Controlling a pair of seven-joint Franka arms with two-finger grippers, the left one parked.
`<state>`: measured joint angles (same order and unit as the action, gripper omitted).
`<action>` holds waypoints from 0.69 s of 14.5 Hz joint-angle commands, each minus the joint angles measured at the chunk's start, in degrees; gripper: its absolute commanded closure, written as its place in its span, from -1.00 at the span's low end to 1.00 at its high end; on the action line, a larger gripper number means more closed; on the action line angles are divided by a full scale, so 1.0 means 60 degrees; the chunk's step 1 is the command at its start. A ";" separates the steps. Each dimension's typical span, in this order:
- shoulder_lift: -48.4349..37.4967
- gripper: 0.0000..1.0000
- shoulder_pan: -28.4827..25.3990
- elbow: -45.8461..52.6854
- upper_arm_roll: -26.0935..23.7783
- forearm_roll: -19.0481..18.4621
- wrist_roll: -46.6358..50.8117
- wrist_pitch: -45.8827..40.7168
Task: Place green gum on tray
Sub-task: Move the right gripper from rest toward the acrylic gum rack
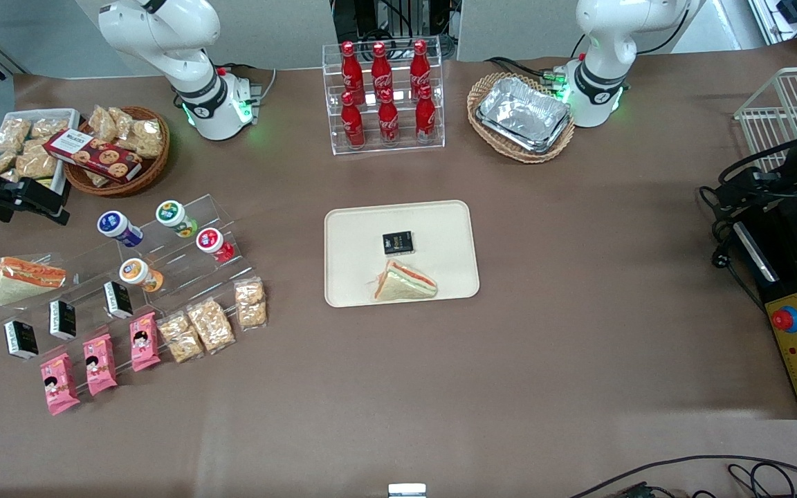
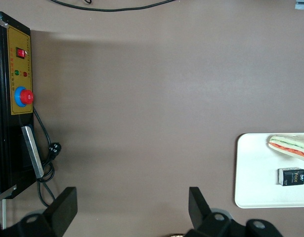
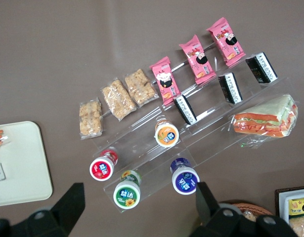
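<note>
The green gum (image 1: 176, 216) is a small bottle with a green-rimmed lid. It lies on the upper step of a clear acrylic stand (image 1: 163, 259), between a blue-lidded bottle (image 1: 117, 227) and a red-lidded one (image 1: 213, 243). It also shows in the right wrist view (image 3: 127, 193). My right gripper (image 1: 39, 202) hangs above the working arm's end of the table, beside the stand. In the right wrist view the gripper (image 3: 137, 210) is open and empty, with the gum between its spread fingers but well below them. The cream tray (image 1: 440, 228) lies mid-table, holding a sandwich (image 1: 404, 282) and a small black box (image 1: 398, 242).
An orange-lidded bottle (image 1: 139, 273), black boxes, pink packets and snack bags sit on the stand's lower steps, with a wrapped sandwich (image 1: 25, 277) beside them. A snack basket (image 1: 118, 149), a cola rack (image 1: 386, 93) and a foil-tray basket (image 1: 521, 114) line the edge farthest from the camera.
</note>
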<state>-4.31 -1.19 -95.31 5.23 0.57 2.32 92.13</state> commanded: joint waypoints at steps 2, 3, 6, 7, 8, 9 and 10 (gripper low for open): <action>0.0074 -1.00 -0.0021 0.0167 -0.0007 -0.0124 -0.0255 -0.0442; 0.0089 -1.00 -0.0021 0.0167 -0.0007 -0.0124 -0.0255 -0.0442; 0.0132 -1.00 -0.0021 0.0138 -0.0007 -0.0037 -0.0241 -0.0486; 0.0118 -1.00 -0.0006 0.0109 -0.0021 0.0008 -0.0241 -0.0501; 0.0133 -1.00 -0.0035 0.0094 -0.0021 0.0008 -0.0081 -0.0516; 0.0060 -1.00 -0.0123 0.0022 -0.0036 0.0008 -0.0080 -0.0646; -0.0086 -1.00 -0.0239 -0.0197 -0.0036 -0.0006 -0.0051 -0.0807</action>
<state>-4.09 -1.30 -95.57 5.10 0.57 1.66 89.92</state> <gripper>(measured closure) 0.000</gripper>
